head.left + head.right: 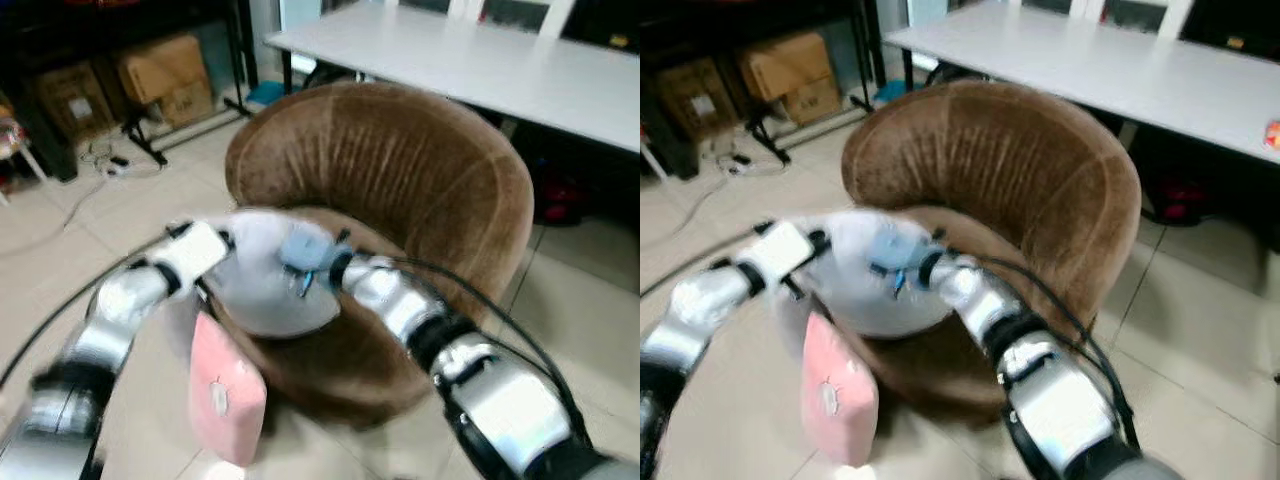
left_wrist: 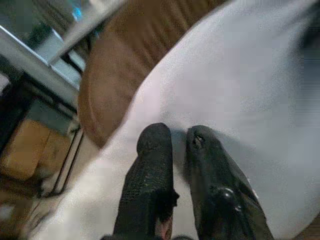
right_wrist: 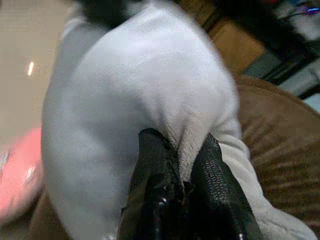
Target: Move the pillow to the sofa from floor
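A pale grey pillow is held over the seat of the brown round sofa chair, between my two arms. My right gripper is shut on a pinched fold of the pillow. My left gripper has its black fingers close together, pressed into the pillow's cloth from the other side. A pink pillow leans upright on the floor against the front of the sofa, below my left arm.
A long white table stands behind the sofa. Cardboard boxes and a black stand with cables sit at the back left on the tiled floor. Open floor lies to the right of the sofa.
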Available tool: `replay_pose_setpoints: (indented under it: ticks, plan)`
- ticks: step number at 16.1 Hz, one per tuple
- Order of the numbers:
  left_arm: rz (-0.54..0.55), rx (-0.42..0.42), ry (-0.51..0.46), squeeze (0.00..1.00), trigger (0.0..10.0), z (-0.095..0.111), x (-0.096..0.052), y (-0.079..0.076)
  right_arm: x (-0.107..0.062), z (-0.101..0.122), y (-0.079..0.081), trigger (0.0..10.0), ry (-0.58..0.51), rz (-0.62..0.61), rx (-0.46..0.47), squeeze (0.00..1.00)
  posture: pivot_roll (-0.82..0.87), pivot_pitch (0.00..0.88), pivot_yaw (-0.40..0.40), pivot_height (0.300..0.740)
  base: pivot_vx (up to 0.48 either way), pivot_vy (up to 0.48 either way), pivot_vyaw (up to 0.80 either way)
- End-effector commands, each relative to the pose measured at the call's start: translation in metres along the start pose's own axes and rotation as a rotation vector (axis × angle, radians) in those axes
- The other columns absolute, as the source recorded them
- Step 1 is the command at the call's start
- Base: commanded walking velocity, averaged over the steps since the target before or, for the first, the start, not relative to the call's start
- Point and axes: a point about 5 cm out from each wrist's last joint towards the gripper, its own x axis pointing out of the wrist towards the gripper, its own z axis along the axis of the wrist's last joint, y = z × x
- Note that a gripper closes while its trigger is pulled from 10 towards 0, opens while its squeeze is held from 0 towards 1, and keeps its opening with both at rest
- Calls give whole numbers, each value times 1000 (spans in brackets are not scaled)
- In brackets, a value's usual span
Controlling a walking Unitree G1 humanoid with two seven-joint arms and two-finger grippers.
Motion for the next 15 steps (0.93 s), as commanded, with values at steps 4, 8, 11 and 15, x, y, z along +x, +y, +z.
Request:
replay_pose_setpoints:
  ticks: [4, 8, 11, 15]
  plan:
    - [172, -153, -153, 1000, 10000, 41, -41, 18, -25, 14, -39, 0, -235, -237, 182, 0, -68, 0, 24, 740, 0, 0, 0]
    - [223, -226, -71, 0, 10000, 43, -58, -11, -75, 27, -82, 0, -413, -452, 461, 0, -69, 0, 24, 740, 0, 0, 0]
    - [410, -324, -31, 0, 10000, 50, -55, -10, -99, 39, -86, 2706, -445, -479, 518, 0, -62, 0, 19, 740, 0, 0, 0]
    - [505, -310, 2, 0, 10000, 56, -54, -8, -105, 36, -78, 10000, -344, -527, 594, 0, -47, 0, 4, 740, 0, -118, 0]
